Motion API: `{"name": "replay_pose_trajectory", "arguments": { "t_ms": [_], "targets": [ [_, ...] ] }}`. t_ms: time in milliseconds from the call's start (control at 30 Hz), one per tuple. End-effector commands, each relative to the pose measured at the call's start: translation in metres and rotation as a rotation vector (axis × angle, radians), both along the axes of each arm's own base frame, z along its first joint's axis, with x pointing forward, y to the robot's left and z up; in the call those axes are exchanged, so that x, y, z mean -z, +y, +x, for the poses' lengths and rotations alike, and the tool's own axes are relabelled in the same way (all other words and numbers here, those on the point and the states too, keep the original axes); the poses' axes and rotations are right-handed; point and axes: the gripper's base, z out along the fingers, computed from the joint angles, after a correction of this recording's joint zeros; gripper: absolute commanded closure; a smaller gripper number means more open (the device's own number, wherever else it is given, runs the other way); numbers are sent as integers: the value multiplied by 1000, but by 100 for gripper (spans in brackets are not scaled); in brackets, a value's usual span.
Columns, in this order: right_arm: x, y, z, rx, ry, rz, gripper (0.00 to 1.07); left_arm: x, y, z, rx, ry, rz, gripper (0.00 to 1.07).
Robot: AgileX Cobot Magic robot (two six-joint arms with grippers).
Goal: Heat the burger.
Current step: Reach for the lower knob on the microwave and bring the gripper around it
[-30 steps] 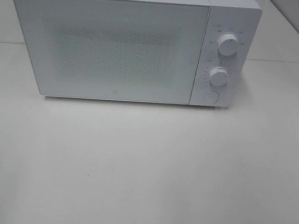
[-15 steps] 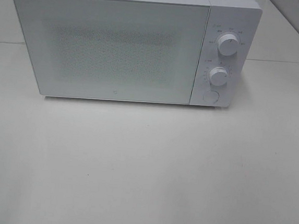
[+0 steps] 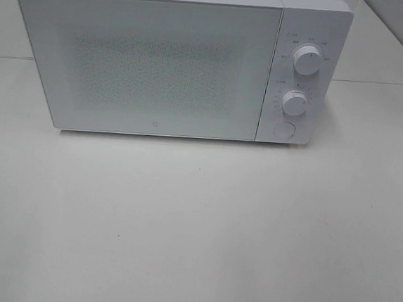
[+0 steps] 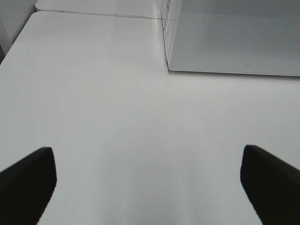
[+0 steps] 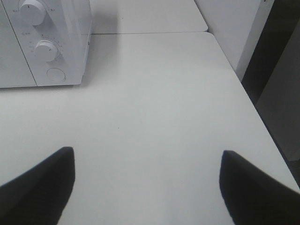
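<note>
White table [image 3: 195, 228] fills the high view, with a white microwave [image 3: 160, 62] standing at its far side, door shut. On the microwave's right-hand panel sit an upper knob [image 3: 307, 60], a lower knob [image 3: 295, 103] and a round button [image 3: 283, 130] below them. A seam between table sections runs out from behind the microwave on both sides. The whole surface in front of the microwave lies open.

The left gripper [image 4: 147, 154] hovers over bare table in front of the microwave's left corner, jaws spread wide, holding nothing. The right gripper [image 5: 147, 153] hangs in front of the knob panel, jaws also wide apart and empty; the table edge [image 5: 253, 108] runs close on its outer side. The burger shows in no view, so its place cannot be told.
</note>
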Motion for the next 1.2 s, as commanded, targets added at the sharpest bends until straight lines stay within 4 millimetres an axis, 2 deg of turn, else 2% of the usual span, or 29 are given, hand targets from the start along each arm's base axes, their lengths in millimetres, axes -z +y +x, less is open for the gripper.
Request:
{"name": "replay_pose_trajectory", "arguments": {
  "t_ms": [33,800,967,1033,1133,1200],
  "targets": [
    [1,0,-4,9,-34,11,31,-1,0,-1,-2,-31,-4,6],
    [0,0,-3,9,-31,10,31,-1,0,-1,-2,-31,-4,6],
    [-6,0,-4,3,-71,11,30,-1,0,-1,-2,-31,-4,6],
    [-11,1,4,-3,-69,1,25,-1,0,-1,-2,-31,-4,6],
    [-12,1,7,-4,-61,-1,24,-1,0,-1,-2,-31,-4,6],
    [-18,4,23,-20,-56,-10,22,-1,0,-1,-2,-31,-4,6]
  ]
}}
